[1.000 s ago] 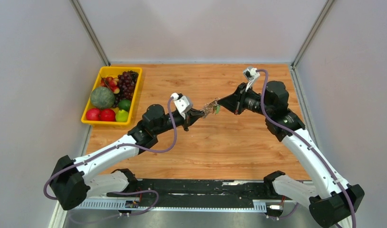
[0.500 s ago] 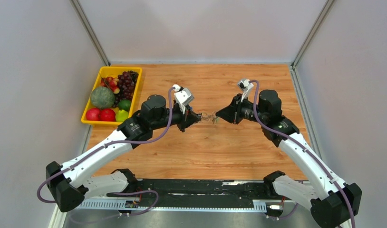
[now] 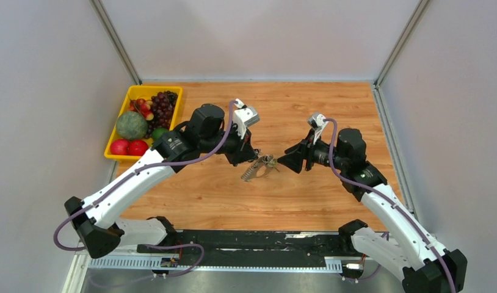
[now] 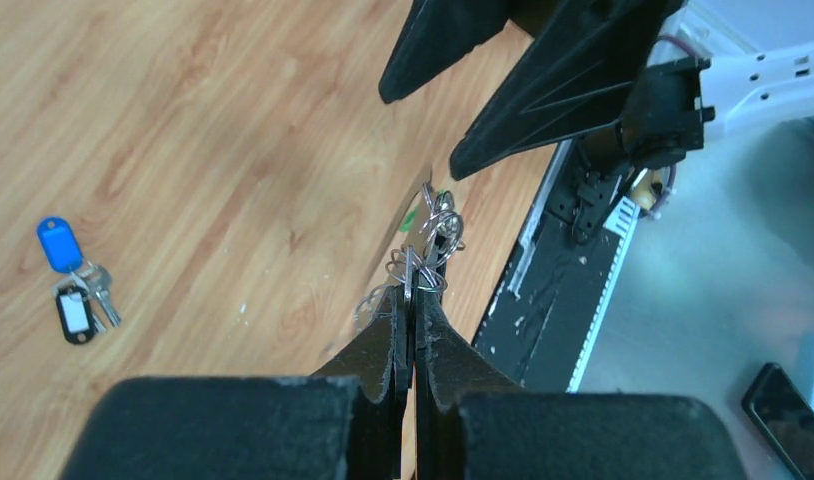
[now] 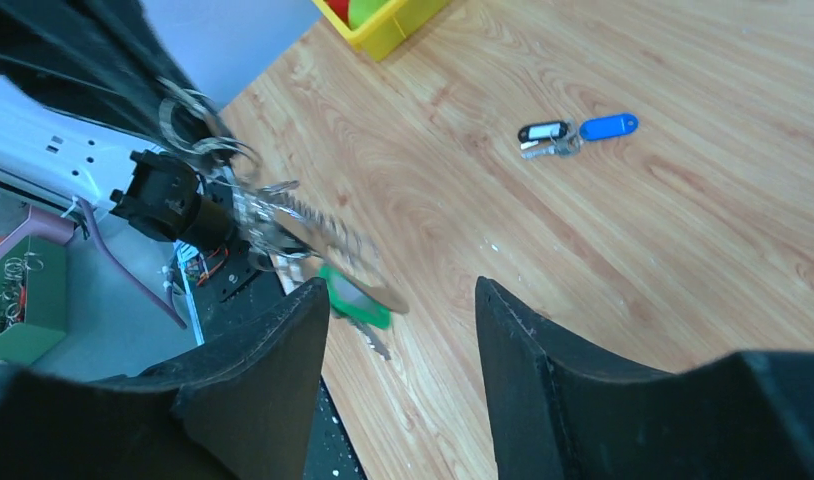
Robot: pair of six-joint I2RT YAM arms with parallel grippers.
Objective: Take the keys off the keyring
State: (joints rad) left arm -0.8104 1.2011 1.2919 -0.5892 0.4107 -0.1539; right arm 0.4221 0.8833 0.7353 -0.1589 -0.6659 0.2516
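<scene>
In the middle of the top view, the left gripper is clamped on the keyring, steadying it so the right gripper, jaws apart, can reach. Loose keys lie on the desk.

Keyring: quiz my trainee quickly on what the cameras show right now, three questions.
1. True or false: the right gripper is shut on the keyring.
2. Where is the blue-tagged key? A) hanging on the keyring B) on the table C) in the right gripper
3. What colour is the tag hanging from the keyring?
Key: 1 false: its jaws stand apart, and the left gripper pinches the keyring. 2 B. 3 green.
</scene>
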